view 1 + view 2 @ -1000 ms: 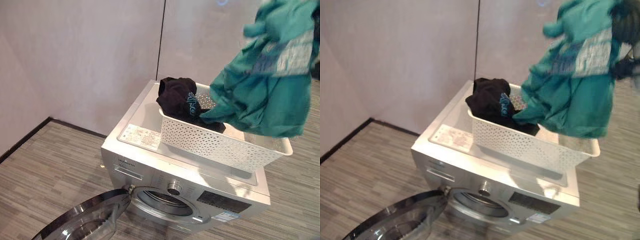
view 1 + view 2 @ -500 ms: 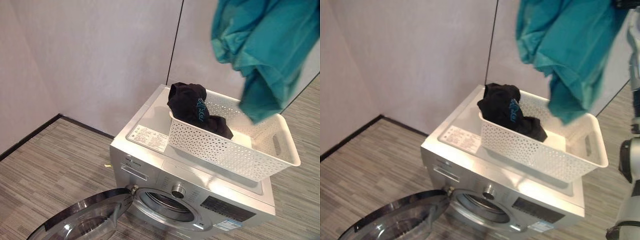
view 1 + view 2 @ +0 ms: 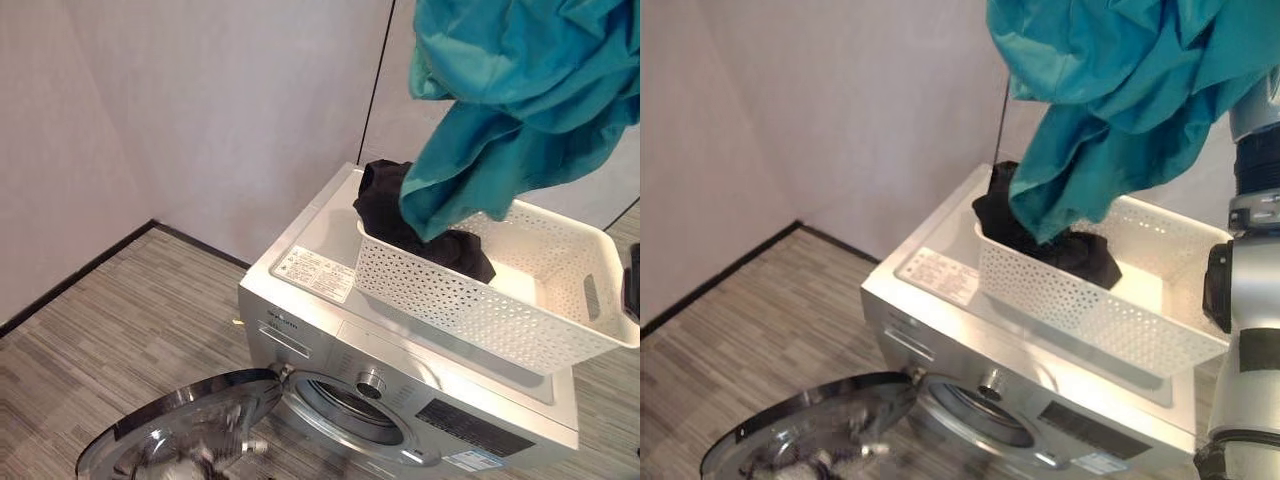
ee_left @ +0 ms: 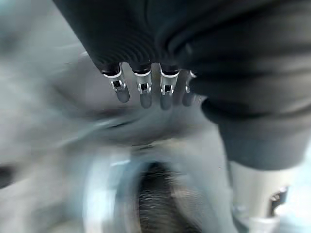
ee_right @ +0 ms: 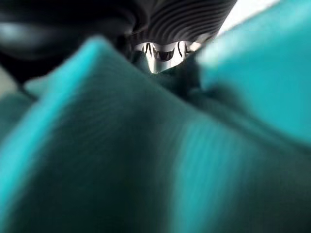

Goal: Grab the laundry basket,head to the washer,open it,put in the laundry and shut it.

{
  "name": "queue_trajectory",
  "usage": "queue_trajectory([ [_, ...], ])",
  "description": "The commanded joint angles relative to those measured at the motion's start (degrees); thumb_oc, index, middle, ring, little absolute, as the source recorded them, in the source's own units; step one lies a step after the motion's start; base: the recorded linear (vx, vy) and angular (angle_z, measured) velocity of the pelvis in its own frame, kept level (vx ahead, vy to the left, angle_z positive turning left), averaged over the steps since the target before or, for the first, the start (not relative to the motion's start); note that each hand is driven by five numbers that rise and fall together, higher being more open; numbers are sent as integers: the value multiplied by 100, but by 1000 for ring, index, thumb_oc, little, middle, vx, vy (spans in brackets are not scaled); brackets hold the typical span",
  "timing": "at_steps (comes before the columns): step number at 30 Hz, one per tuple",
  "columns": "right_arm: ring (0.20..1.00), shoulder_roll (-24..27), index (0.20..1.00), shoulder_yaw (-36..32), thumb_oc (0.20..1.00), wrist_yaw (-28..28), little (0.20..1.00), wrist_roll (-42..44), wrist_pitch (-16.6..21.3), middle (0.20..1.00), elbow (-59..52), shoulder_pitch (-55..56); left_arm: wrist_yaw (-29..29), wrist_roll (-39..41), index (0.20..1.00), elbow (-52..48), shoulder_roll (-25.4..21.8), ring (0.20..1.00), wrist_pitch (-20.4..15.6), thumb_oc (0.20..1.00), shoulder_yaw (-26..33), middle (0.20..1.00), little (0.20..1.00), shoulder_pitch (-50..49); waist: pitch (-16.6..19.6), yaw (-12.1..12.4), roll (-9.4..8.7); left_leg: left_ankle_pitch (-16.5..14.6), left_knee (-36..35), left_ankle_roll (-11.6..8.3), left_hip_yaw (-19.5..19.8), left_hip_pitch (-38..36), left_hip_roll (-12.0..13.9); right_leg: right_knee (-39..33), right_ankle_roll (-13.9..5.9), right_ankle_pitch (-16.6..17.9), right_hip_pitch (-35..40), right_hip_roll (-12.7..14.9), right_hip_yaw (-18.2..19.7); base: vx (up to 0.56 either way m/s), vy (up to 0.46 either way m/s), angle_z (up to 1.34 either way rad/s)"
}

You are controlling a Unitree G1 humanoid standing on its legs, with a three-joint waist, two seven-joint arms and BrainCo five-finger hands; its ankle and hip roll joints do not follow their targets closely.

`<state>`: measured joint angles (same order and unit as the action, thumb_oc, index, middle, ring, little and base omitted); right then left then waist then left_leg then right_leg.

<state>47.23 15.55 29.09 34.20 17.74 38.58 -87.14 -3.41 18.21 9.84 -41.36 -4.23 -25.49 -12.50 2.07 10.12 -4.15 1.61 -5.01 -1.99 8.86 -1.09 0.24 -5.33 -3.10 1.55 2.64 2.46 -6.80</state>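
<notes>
A teal garment (image 3: pixel 520 110), bunched round the right hand (image 5: pixel 165 51), hangs over the white basket (image 3: pixel 480 300) atop the washer (image 3: pixel 330 350), its door (image 3: pixel 180 435) open. Left hand (image 4: pixel 146 90) relaxed, empty.

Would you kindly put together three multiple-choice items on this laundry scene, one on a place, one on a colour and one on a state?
1. Where is the white perforated plastic basket?
A. on the floor
B. on top of the silver washing machine
C. inside the drum

2. What colour is the garment hanging in the air?
A. teal
B. red
C. white

3. How is the round washer door?
A. shut
B. removed
C. swung open

Answers: 1 B, the basket rests on the machine's lid. 2 A, teal cloth hangs above the basket. 3 C, the door hangs open beside the drum opening.
</notes>
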Motion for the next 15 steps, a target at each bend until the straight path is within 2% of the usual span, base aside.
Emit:
queue_trajectory([
  [1,200,-23,200,335,200,-230,200,608,235,200,453,-552,-601,1185,1000,-675,-1036,1000,-131,1000,617,1000,1000,-188,444,-97,-334,-207,3,98,-2,208,31,179,-466,-265,189,406,-20,0,0,0],
  [2,200,-108,200,382,200,-263,200,710,242,200,432,-560,-660,1380,1000,-983,-1310,1000,-141,1000,718,1000,1000,-226,463,-76,-319,-213,3,88,6,197,32,172,-469,-276,209,408,-30,0,0,0],
  [3,200,-312,200,433,200,-313,200,916,319,200,297,-503,-752,1959,1000,-1823,-1866,1000,-200,1000,1076,1000,1000,-296,493,-54,-328,-211,1,64,39,182,30,157,-465,-278,238,412,-50,14,-15,3],
  [5,200,-401,200,540,200,-411,200,1086,382,200,185,-446,-817,2748,1000,-2485,-2212,1000,-298,1000,1476,1000,1000,-377,524,-37,-357,-197,1,39,75,183,30,137,-459,-284,262,413,-78,-3,-10,4],
  [6,200,-404,200,536,200,-417,200,1098,386,200,189,-447,-818,2783,1000,-2519,-2234,1000,-288,1000,1522,1000,1000,-421,524,-47,-362,-197,1,38,77,183,30,135,-458,-284,264,413,-81,-15,-10,6],
  [7,200,-543,200,701,200,-519,200,1318,458,200,212,-417,-889,3573,1000,-3021,-2402,1000,-403,1000,1960,1000,1000,-449,551,14,-380,-180,1,25,112,191,21,104,-453,-271,276,426,-90,-11,-9,10],
  [12,200,-879,200,1001,200,-644,200,1395,446,200,268,-563,-670,3783,1000,-3663,-2788,1000,-682,1000,2696,1000,1000,-192,612,37,-390,-135,1,-5,136,222,30,51,-427,-253,272,432,-115,-29,-7,9],
  [13,200,-983,200,1056,200,-637,200,1391,437,200,299,-623,-581,3815,1000,-3663,-2803,1000,-741,1000,2677,1000,1000,-24,628,22,-398,-124,1,-12,134,228,33,47,-422,-249,269,432,-116,-38,-11,3],
  [15,200,-1281,200,1250,200,-652,200,1420,390,200,439,-845,-375,3895,1000,-3436,-2637,1000,-813,1000,2209,1000,1000,810,656,2,-408,-96,1,-32,146,251,30,45,-390,-248,268,414,-124,-25,-12,5],
])
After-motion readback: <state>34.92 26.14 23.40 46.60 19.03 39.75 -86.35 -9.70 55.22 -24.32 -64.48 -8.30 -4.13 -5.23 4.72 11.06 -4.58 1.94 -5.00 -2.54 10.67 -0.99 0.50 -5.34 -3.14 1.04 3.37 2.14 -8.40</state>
